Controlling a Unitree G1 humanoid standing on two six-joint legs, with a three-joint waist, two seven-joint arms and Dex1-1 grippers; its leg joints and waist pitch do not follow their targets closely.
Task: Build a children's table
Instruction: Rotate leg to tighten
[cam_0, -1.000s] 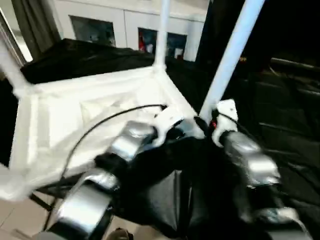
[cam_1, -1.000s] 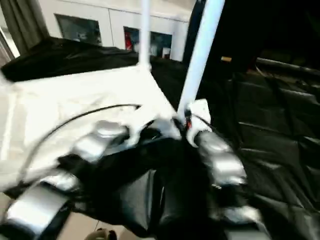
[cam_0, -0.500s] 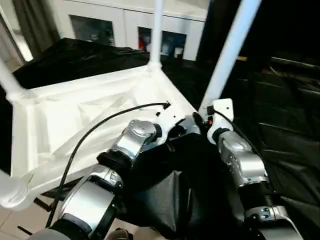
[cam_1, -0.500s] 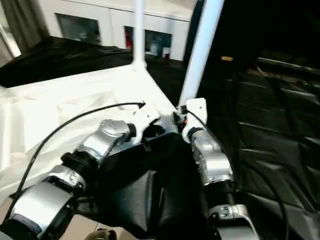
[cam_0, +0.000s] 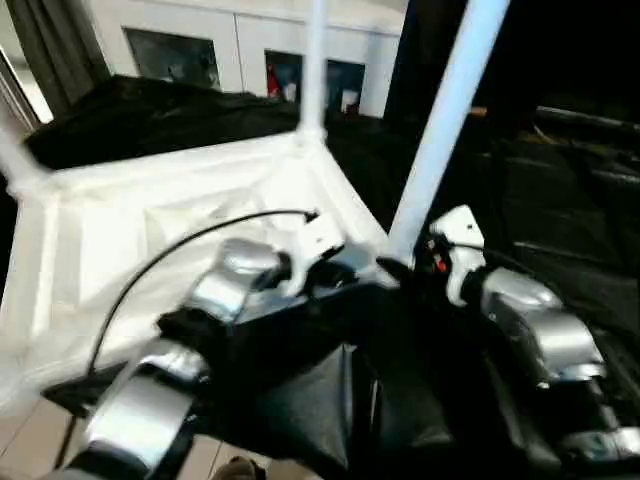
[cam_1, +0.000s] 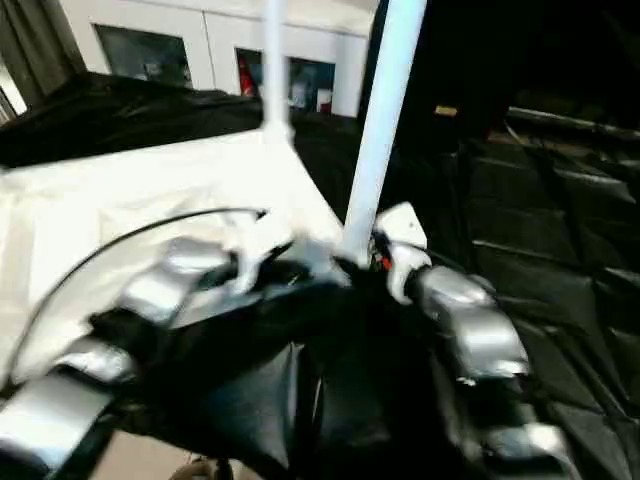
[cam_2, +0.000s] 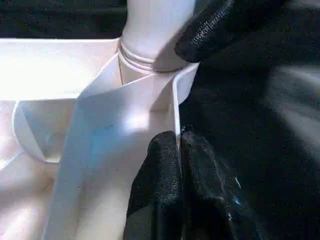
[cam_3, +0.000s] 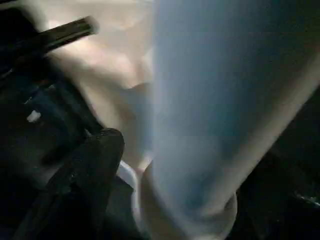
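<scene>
- White plastic rectangular tabletop (cam_0: 130, 225): lies upside down, ribbed underside up, on black cloth (cam_0: 150, 115); left edge cut off by the frame. No brand, label or writing legible on it.
- White glass-door cabinet (cam_0: 240, 55): behind the tabletop at far wall; contents behind the glass too blurred to identify, no text readable.
- Near white tubular leg (cam_0: 440, 125): stands tilted in the near-right corner socket; flared end seated at the socket (cam_2: 150, 55); top cut off by the frame.
- Far white tubular leg (cam_0: 314, 65): upright in far corner socket, top cut off.
- Third white leg (cam_0: 18, 160): at left corner, blurred, mostly out of frame.
- Left gripper (cam_2: 175, 150): fingers pressed together, the thin rim wall between them; tips touching the tabletop's corner wall just beside the near socket. Thin black cable (cam_0: 160, 265) arcs over the forearm.
- Right gripper (cam_0: 420, 265): at the base of the near leg; one black finger (cam_3: 92, 165) beside the flared end, other finger hidden. Jaw width: open, but how far cannot tell; grip on leg not confirmable.
</scene>
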